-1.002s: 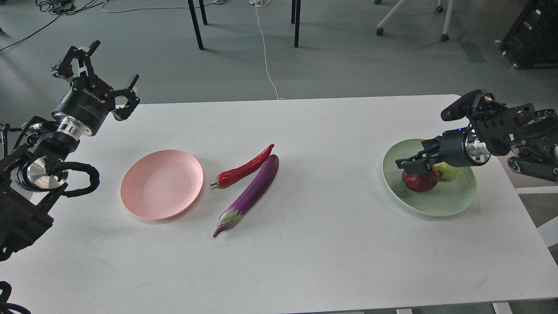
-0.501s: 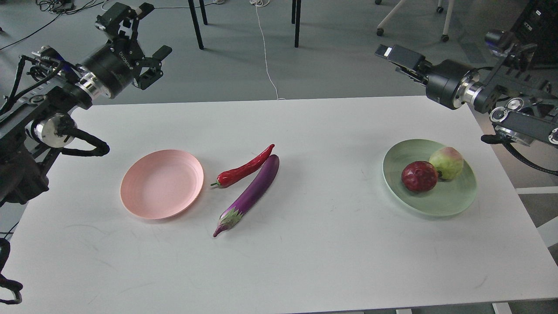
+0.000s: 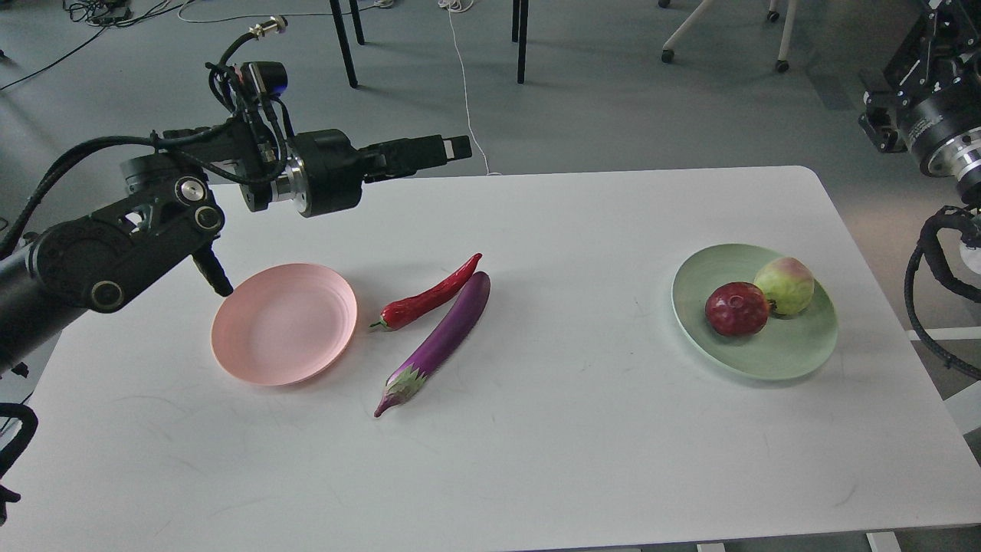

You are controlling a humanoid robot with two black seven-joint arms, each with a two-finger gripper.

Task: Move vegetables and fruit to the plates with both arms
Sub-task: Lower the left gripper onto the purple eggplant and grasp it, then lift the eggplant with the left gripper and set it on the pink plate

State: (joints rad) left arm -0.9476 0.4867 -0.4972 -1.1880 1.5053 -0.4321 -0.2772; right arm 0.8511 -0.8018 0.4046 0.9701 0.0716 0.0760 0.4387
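A purple eggplant [image 3: 441,341] and a red chili pepper [image 3: 429,295] lie side by side on the white table, just right of the bare pink plate [image 3: 283,322]. A dark red pomegranate [image 3: 736,308] and a yellow-green fruit [image 3: 785,285] sit together on the mint green plate [image 3: 766,360] at the right. My left gripper [image 3: 456,147] points right above the table's back edge, well above and behind the chili, with nothing in it; its fingers are seen edge-on. My right gripper [image 3: 939,31] is raised at the top right corner, partly cut off, away from the green plate.
The white table [image 3: 536,460] has wide bare areas at the front and middle. Chair legs [image 3: 521,38], a white cable [image 3: 467,100] and a wheeled stand stay on the grey floor behind the table.
My right gripper lifted off the pomegranate on the green plate and drew back up and right. My left gripper swung from the far left to over the table's back edge.
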